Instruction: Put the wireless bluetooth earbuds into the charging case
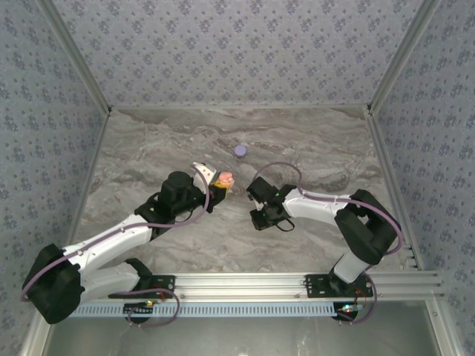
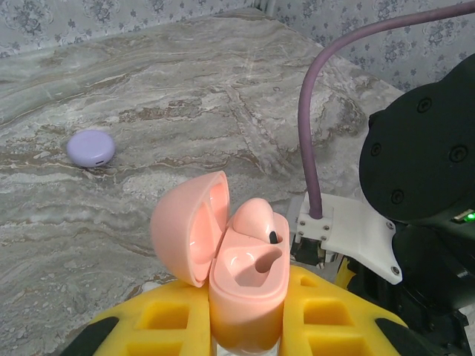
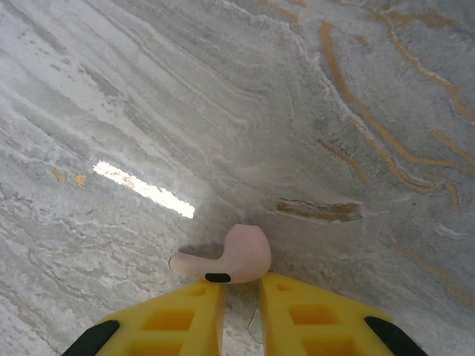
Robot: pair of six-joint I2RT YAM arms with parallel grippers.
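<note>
Salmon-pink plastic at both sets of fingertips. Clamped upright in the closed left gripper (image 2: 245, 330): the charging case (image 2: 249, 293), lid (image 2: 185, 222) swung open to the left in the left wrist view, one seated earbud (image 2: 256, 216) in the far well, the empty well (image 2: 249, 263) nearer the camera and facing up. Pinched at the very tips of the nearly closed right gripper (image 3: 241, 285): the loose earbud (image 3: 231, 256), low over the marble table (image 3: 312, 111); cannot tell whether clear of the surface. Long axis crosswise to the fingers, stem pointing left in the right wrist view, bulb to the right, dark contact spot toward the camera. Seen from above, charging case just left of the right gripper, near but apart, so probably a short reach leftward for the right arm. Likely needs the stem tipped downward to line up with the empty well. Farther back on the table, well apart from both arms: a closed lilac case (image 2: 90, 148).
</note>
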